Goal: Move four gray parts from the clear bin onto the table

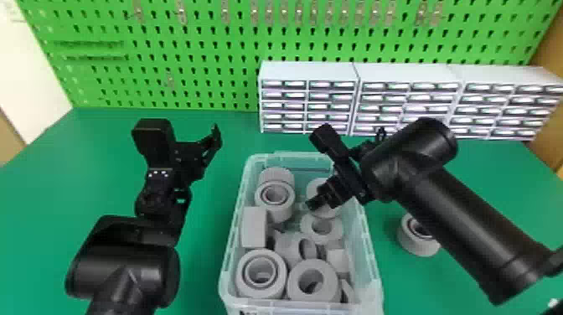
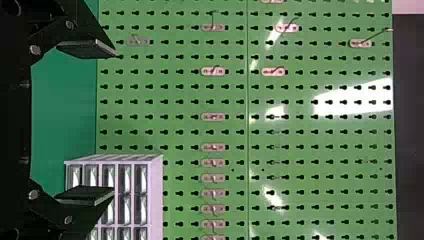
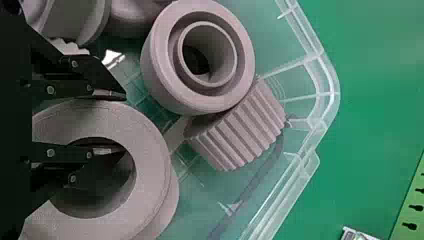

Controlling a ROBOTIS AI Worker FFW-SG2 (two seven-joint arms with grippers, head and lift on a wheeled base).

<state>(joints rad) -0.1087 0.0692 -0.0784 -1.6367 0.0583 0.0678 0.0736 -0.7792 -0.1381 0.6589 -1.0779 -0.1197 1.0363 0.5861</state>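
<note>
Head view shows one gray part (image 1: 412, 241) on the table (image 1: 201, 268) — so I count one delivered, three to go. In the clear bin (image 1: 370, 295), my right gripper (image 3: 125, 122) has its fingers closed across another ring's wall (image 3: 150, 165) — likely number two. My left gripper (image 2: 115, 122) hangs wide open.

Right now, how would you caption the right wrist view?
Right tool at a gray ring in the clear bin, a ribbed part nearby.
</note>
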